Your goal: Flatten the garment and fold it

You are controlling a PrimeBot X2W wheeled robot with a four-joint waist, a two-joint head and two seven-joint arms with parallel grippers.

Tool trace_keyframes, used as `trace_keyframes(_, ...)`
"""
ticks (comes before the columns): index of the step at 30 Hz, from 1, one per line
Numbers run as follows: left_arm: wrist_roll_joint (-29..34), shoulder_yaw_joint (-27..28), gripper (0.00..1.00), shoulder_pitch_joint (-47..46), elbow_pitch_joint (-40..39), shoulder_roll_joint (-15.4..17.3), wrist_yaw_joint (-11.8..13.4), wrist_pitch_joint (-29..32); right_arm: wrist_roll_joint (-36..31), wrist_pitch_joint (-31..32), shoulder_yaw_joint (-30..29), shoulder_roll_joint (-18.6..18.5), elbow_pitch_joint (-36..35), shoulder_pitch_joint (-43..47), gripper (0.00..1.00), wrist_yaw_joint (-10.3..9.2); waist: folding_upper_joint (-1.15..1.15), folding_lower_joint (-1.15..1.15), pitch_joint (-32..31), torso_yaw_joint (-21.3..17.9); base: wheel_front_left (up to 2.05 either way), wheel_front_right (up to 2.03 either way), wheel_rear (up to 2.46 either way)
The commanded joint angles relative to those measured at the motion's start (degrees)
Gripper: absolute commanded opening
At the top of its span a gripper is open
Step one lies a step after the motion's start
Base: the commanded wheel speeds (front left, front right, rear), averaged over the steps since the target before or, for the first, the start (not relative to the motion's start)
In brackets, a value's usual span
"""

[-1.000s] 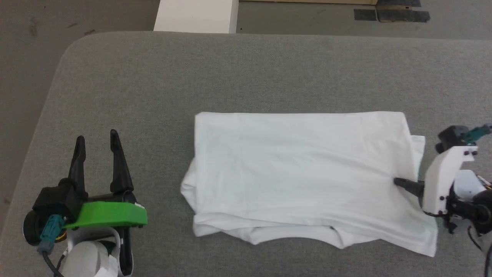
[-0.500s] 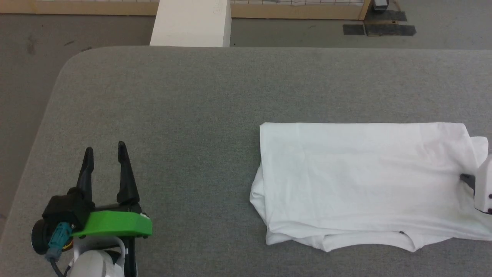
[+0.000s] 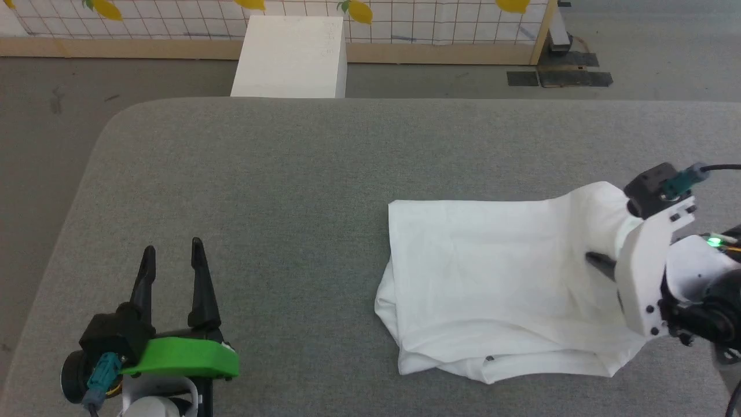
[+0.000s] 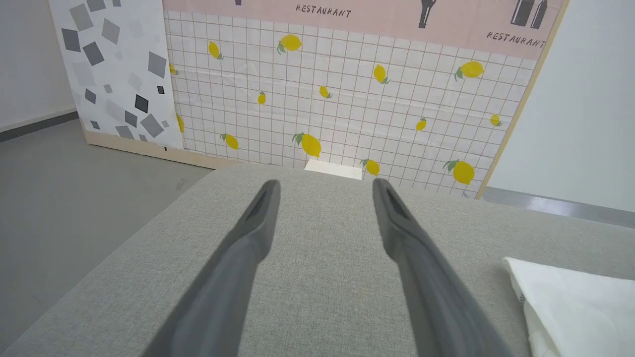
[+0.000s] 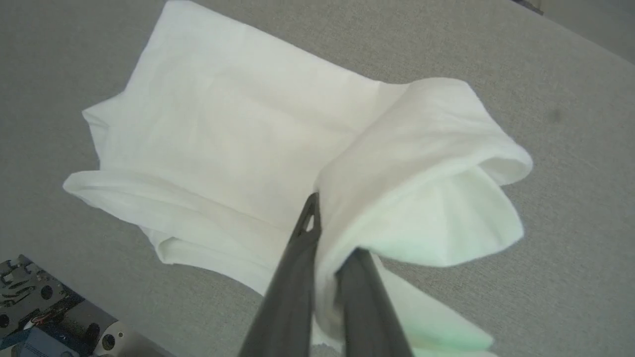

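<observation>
The garment (image 3: 492, 278), a white shirt folded into a rough rectangle, lies on the grey padded table (image 3: 289, 174) right of centre. My right gripper (image 3: 596, 259) is shut on its right edge and has that edge raised off the table. In the right wrist view the pinched cloth (image 5: 421, 173) curls up and over my right gripper (image 5: 322, 233) as a loose fold. My left gripper (image 3: 172, 255) stands open above bare table at the lower left, apart from the shirt. In the left wrist view its two fingers (image 4: 258, 223) are spread, and a corner of the garment (image 4: 570, 307) lies at the lower right.
A rigid white box (image 3: 292, 55) stands on the floor just past the table's far edge. Behind it runs a tiled wall panel with lemon prints (image 4: 347, 99) on a wooden base. The table's rounded left corner (image 3: 110, 127) drops to grey floor.
The head camera has shifted between frames. My right gripper has lifted the shirt's right edge off the table. The left gripper has kept still.
</observation>
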Motion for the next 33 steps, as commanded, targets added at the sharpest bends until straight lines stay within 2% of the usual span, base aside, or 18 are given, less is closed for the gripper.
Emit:
trace_keyframes(1, 0.11, 0.03, 1.00, 0.67, -0.25, -0.14, -0.38, -0.26, 0.44, 0.24, 1.21, 1.31, -0.64, -0.44, 0.00, -0.09, 0.00, 0.00, 0.12, 0.35, 0.00, 0.00, 0.00)
trace_keyframes(7, 0.04, -0.56, 1.00, 0.00, -0.22, -0.29, -0.47, -0.24, 0.42, -0.81, 7.80, 5.13, 1.30, -4.11, 0.00, -0.09, 0.00, 0.00, 1.23, 2.13, 0.00, 0.00, 0.00)
trace_keyframes(16, -0.26, -1.52, 1.00, -1.07, 0.28, -0.86, -0.49, -0.23, -0.08, -5.34, 15.27, 10.08, 10.76, -10.28, 0.00, -0.09, 0.00, 0.00, 3.87, 5.39, 0.00, 0.00, 0.00)
trace_keyframes(24, -0.59, -2.40, 1.00, -2.91, 1.30, -1.49, -0.94, -0.24, 1.13, -8.87, 18.40, 13.33, 19.91, -12.88, 0.00, -0.09, 0.00, 0.00, 5.99, 8.07, 0.00, 0.00, 0.00)
trace_keyframes(29, -0.69, -2.63, 1.00, -3.26, 1.89, -1.88, -1.08, -0.25, 1.50, -11.09, 20.67, 14.11, 24.13, -13.39, 0.00, -0.09, 0.00, 0.00, 6.25, 8.64, 0.00, 0.00, 0.00)
trace_keyframes(30, -0.69, -2.60, 1.00, -3.26, 1.99, -1.94, -1.10, -0.25, 1.58, -11.98, 21.18, 14.29, 24.66, -13.61, 0.25, -0.09, 0.00, 0.00, 6.15, 8.64, 0.00, 0.00, 0.00)
trace_keyframes(31, -0.70, -2.55, 1.00, -3.23, 2.05, -1.98, -1.11, -0.25, 1.82, -12.76, 21.37, 14.48, 25.05, -13.76, 1.00, -0.09, 0.00, 0.00, 6.05, 8.59, 0.00, 0.00, 0.00)
trace_keyframes(33, -0.66, -2.41, 1.00, -3.14, 2.17, -2.04, -1.14, -0.25, 1.95, -14.40, 22.04, 14.94, 25.62, -14.40, 1.00, -0.09, 0.00, 0.00, 5.68, 8.40, 0.00, 0.00, 0.00)
